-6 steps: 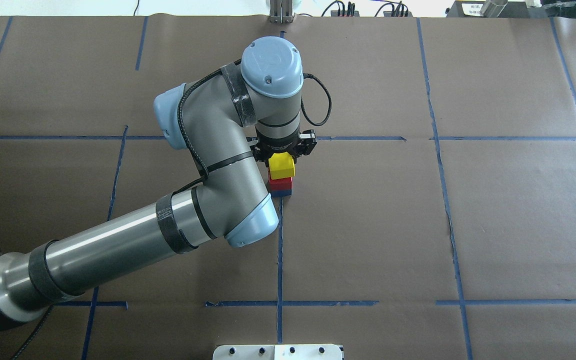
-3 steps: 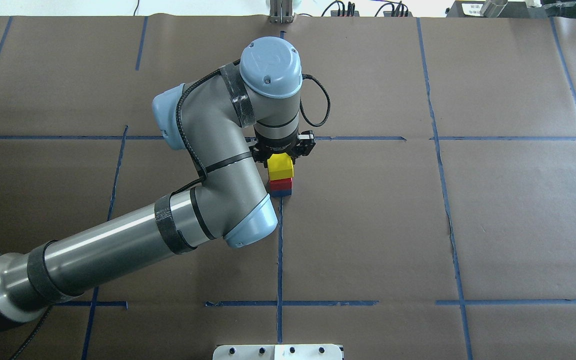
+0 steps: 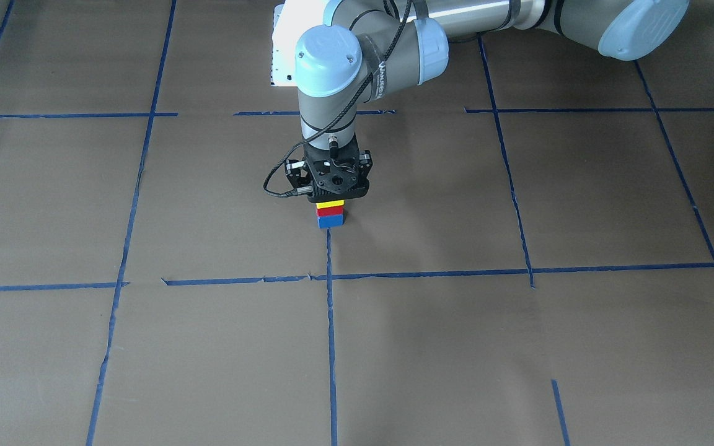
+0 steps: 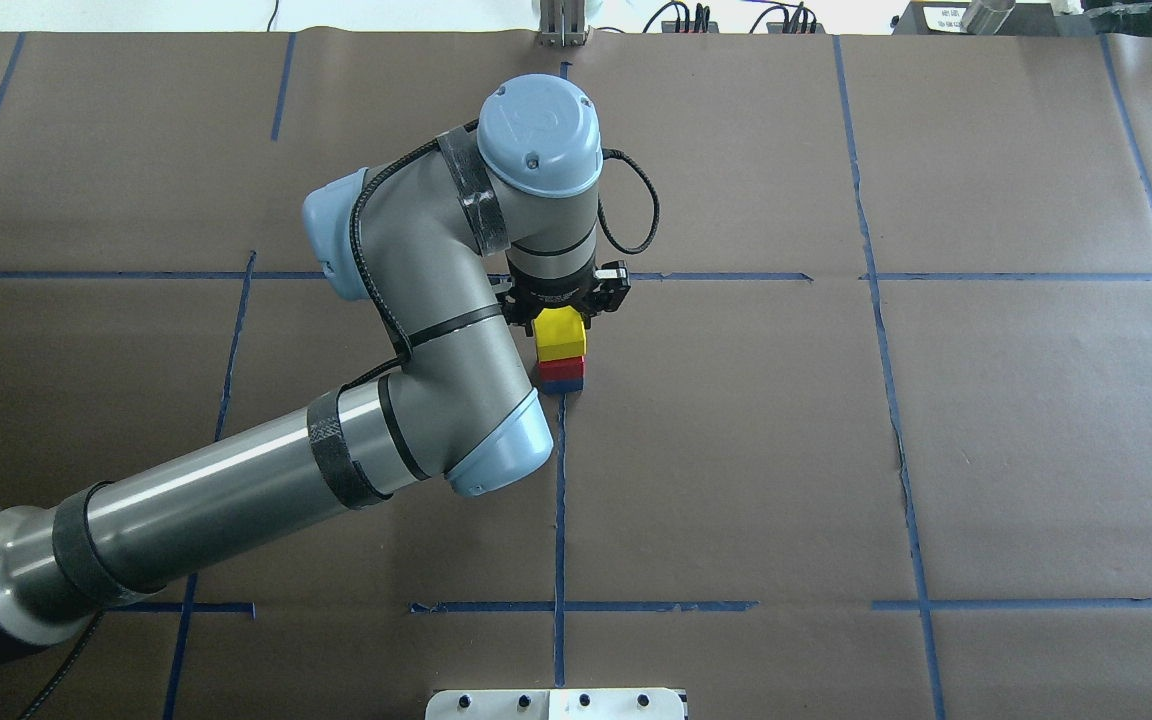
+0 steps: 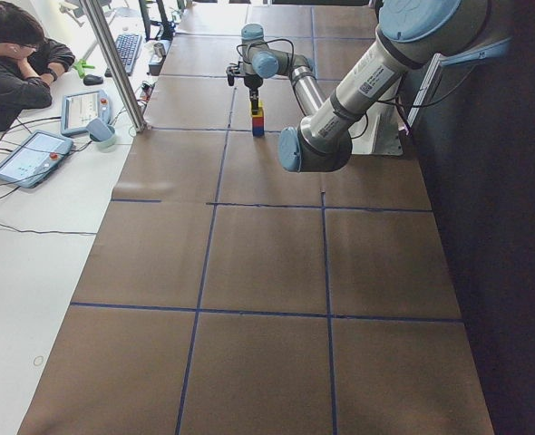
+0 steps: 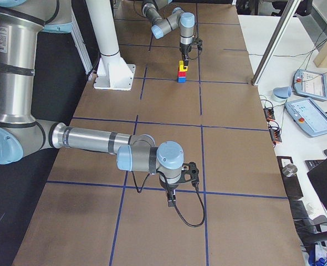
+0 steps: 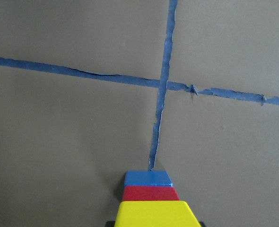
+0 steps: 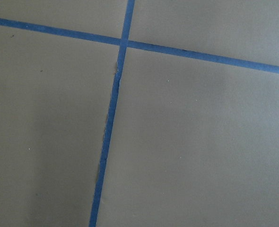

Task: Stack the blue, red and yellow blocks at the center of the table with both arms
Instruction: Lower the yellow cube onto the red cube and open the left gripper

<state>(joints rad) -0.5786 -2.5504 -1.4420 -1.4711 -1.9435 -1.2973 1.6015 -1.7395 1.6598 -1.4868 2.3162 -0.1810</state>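
Observation:
A blue block [image 4: 563, 386], a red block [image 4: 561, 369] and a yellow block [image 4: 560, 334] stand as one stack at the table's centre, on a blue tape line. My left gripper [image 4: 564, 312] points straight down over the stack and is opening around the yellow block, which rests on the red one. The front view shows the stack under the gripper [image 3: 331, 196]: yellow [image 3: 330, 202], red [image 3: 330, 211], blue [image 3: 330, 221]. The left wrist view shows all three from above. My right gripper [image 6: 170, 201] hangs low over bare paper, far from the stack; I cannot tell if it is open.
Brown paper with a blue tape grid [image 4: 559, 500] covers the table. A white base plate [image 4: 556, 703] sits at the robot's side. In the exterior left view an operator [image 5: 14, 63] sits beside the table with tablets [image 5: 32, 156]. A metal pole [image 6: 282, 39] stands at the far edge.
My left gripper has opened a little wider. The stack has stayed in place.

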